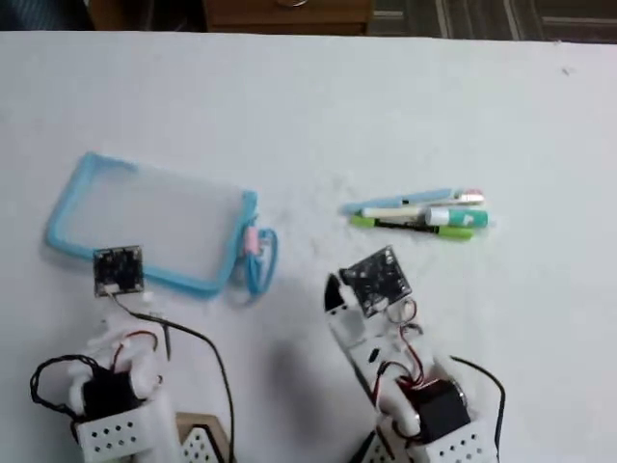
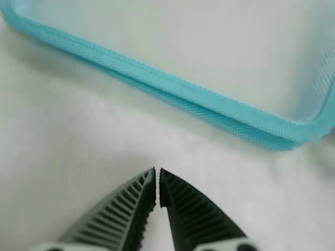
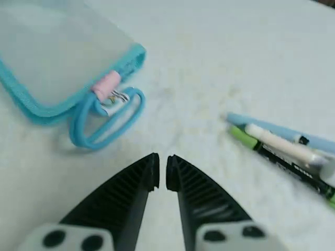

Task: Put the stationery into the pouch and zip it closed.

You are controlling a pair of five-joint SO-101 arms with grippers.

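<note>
A clear pouch (image 1: 154,224) with a turquoise border lies flat at the table's left, its pink zipper tab (image 1: 252,241) and blue loop (image 1: 262,262) at its right end. Several pens and markers (image 1: 420,214) lie bunched together right of centre. My left gripper (image 2: 157,179) is shut and empty, just short of the pouch's near edge (image 2: 209,104). My right gripper (image 3: 161,170) is shut with nothing in it, over bare table between the loop (image 3: 104,117) and the pens (image 3: 282,151).
The white table (image 1: 386,116) stretches wide behind the objects. A wooden cabinet (image 1: 289,13) stands beyond the far edge. Cables trail from both arm bases at the near edge.
</note>
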